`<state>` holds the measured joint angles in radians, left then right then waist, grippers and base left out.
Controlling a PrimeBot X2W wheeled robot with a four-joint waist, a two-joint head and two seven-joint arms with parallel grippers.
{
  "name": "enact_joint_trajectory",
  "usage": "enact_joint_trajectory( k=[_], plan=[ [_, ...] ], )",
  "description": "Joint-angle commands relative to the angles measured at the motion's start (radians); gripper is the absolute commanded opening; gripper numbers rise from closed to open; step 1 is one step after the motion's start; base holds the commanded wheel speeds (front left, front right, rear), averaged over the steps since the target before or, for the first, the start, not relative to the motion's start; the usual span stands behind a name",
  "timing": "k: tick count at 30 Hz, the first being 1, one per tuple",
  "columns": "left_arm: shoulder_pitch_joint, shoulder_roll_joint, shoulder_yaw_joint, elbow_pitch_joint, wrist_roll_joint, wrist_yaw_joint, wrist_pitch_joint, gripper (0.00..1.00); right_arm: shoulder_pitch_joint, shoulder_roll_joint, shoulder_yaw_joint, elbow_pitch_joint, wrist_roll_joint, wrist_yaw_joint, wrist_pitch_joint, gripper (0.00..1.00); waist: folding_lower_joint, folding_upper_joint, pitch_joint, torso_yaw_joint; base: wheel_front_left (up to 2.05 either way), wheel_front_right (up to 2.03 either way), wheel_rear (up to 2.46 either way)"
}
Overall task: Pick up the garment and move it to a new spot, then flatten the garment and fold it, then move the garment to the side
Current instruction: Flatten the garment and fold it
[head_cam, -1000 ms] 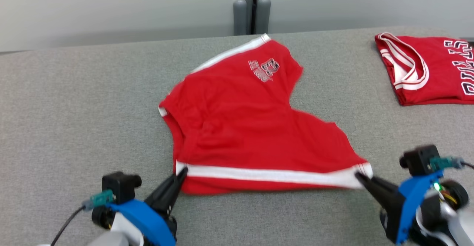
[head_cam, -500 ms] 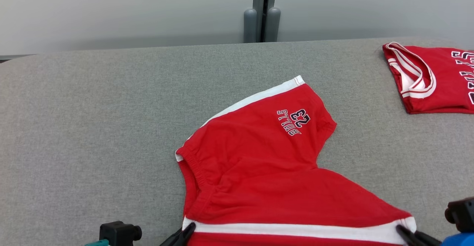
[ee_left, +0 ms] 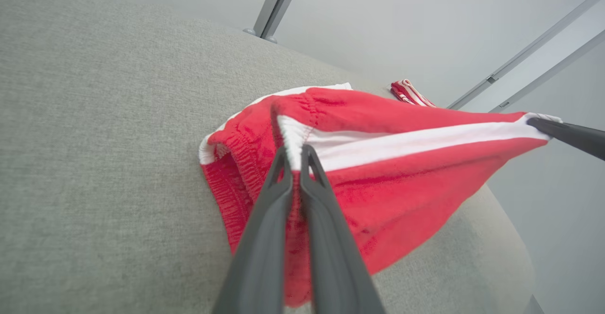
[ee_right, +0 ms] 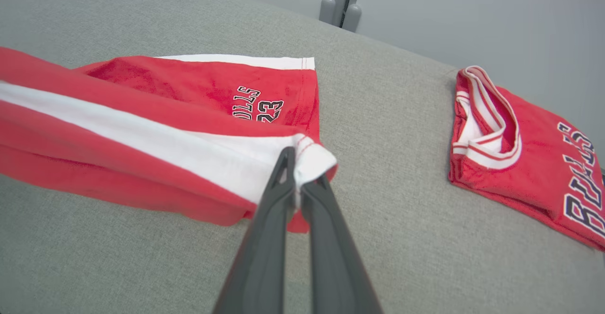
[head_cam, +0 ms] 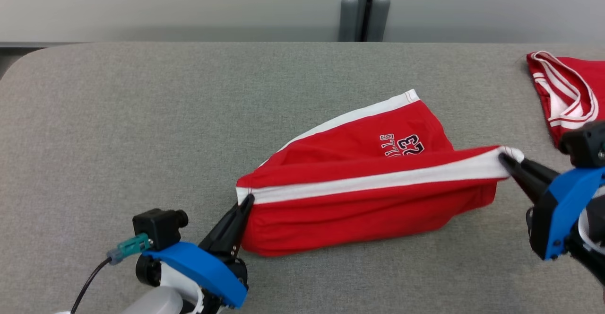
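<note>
Your two grippers have raised the white-striped side of the red shorts (head_cam: 359,200) off the bench (head_cam: 118,115) and carried it away from you. A second ago that side lay flat along the near edge. The head camera has swung too, so don't take the whole shift for cloth moving.

Your left gripper (head_cam: 246,201) has its jaws clenched on the stripe's end at the gathered waistband. Your right gripper (head_cam: 504,159) has its jaws clenched on the other end of the stripe, at the leg hem corner. Between them the stripe runs as a taut band, higher at your right than at your left, and red cloth sags from it down to the bench.

The other leg, with the "23" print, lies flat on the bench behind and under the raised band, its own white stripe along the far side. The shorts sit mid-bench, a little to your right. A folded red jersey (ee_right: 520,162) lies at the far right, well apart from them.
</note>
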<state>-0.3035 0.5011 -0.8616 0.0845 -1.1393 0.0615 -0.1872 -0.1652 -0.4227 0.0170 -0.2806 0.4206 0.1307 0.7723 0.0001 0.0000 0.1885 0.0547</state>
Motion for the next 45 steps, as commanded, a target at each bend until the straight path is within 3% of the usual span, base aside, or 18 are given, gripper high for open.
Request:
enact_joint_trajectory(
  k=[1,7,20,21,22,23,24,25,26,37,45],
  plan=[
    [-0.046,-0.026,0.018,0.043,0.007,0.002,-0.017,0.0,-0.079,-0.02,0.023,0.059,0.001,0.0,-0.038,0.0,-0.0001,0.0,0.03,0.029,0.0,0.0,0.0],
    [-0.15,-0.159,0.034,0.194,0.009,-0.002,-0.037,0.0,-0.307,-0.047,0.124,0.306,-0.005,0.0,-0.165,0.0,-0.0001,0.0,0.103,0.09,0.0,0.0,0.0],
    [-0.258,-0.302,0.037,0.382,0.032,-0.022,-0.061,0.02,-0.566,-0.05,0.245,0.638,-0.027,0.0,-0.314,0.0,-0.0001,0.0,0.199,0.157,0.0,0.0,0.0],
    [-0.264,-0.308,0.039,0.393,0.035,-0.025,-0.061,0.09,-0.576,-0.05,0.255,0.657,-0.026,0.0,-0.32,0.0,-0.0001,0.0,0.203,0.16,0.0,0.0,0.0],
    [-0.267,-0.314,0.042,0.402,0.033,-0.027,-0.064,0.23,-0.586,-0.051,0.261,0.676,-0.024,0.0,-0.327,0.0,-0.0001,0.0,0.207,0.164,0.0,0.0,0.0],
    [-0.271,-0.318,0.045,0.412,0.038,-0.031,-0.064,0.45,-0.595,-0.049,0.265,0.694,-0.019,0.0,-0.33,0.0,-0.0001,0.0,0.21,0.167,0.0,0.0,0.0],
    [-0.273,-0.323,0.043,0.421,0.041,-0.036,-0.066,1.0,-0.601,-0.044,0.273,0.711,-0.013,0.0,-0.335,0.28,-0.0001,0.0,0.213,0.169,0.0,0.0,0.0],
    [-0.276,-0.327,0.041,0.428,0.041,-0.044,-0.067,1.0,-0.605,-0.037,0.278,0.726,-0.007,0.0,-0.337,0.85,-0.0001,0.0,0.215,0.171,0.0,0.0,0.0],
    [-0.279,-0.33,0.038,0.434,0.043,-0.05,-0.068,1.0,-0.61,-0.033,0.284,0.738,0.0,0.0,-0.342,1.0,-0.0001,0.0,0.216,0.171,0.0,0.0,0.0],
    [-0.225,-0.292,0.094,0.397,0.109,-0.1,-0.078,1.0,-0.574,-0.037,0.316,0.791,0.102,0.0,-0.399,1.0,-0.0001,0.0,0.155,0.155,0.0,0.0,0.0],
    [-0.113,-0.253,0.274,0.267,0.302,-0.067,-0.078,1.0,-0.486,-0.019,0.221,0.755,0.148,0.0,-0.449,1.0,-0.0001,0.0,0.102,0.126,0.0,0.0,0.0]
  ],
)
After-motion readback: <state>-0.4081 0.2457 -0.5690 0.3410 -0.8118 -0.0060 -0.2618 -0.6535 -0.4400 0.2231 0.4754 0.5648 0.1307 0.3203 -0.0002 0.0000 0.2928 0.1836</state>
